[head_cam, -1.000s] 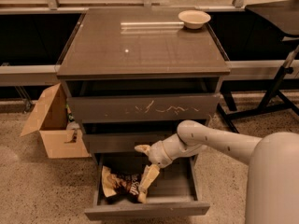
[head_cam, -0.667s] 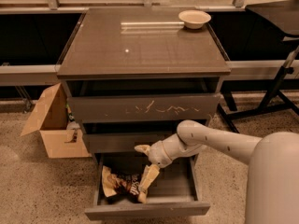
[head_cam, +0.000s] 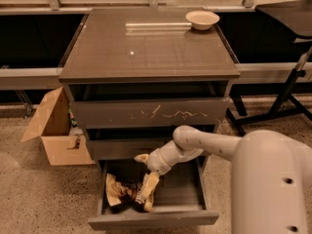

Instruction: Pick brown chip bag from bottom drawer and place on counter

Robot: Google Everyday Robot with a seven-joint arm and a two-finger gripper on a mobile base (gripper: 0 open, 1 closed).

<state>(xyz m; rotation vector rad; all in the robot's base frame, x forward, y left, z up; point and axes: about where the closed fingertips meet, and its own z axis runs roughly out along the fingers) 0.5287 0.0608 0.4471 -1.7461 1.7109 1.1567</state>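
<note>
Speckled stone flooring point(head_cam: 29, 204) surrounds one grey cabinet of three drawers, where your robot's single arm point(head_cam: 209, 143) reaches in from the right and the gripper point(head_cam: 148, 177) hangs inside the bottom drawer point(head_cam: 151, 219), which is pulled well out. One brown chip bag point(head_cam: 122, 191) lies crumpled on the drawer floor just below and to the left of the gripper, seemingly touching it; the gripper is spread, not clamped on the foil. Just above the gripper sits the middle drawer point(head_cam: 117, 147), and above that the drawer marked with white scratches point(head_cam: 146, 113). Higher still, the counter point(head_cam: 146, 48) carries one pale bowl point(head_cam: 202, 18) at its far right corner. One open cardboard box point(head_cam: 58, 140) stands on the floor well to the gripper's left, and one black stand point(head_cam: 287, 96) is far off to its right.
</note>
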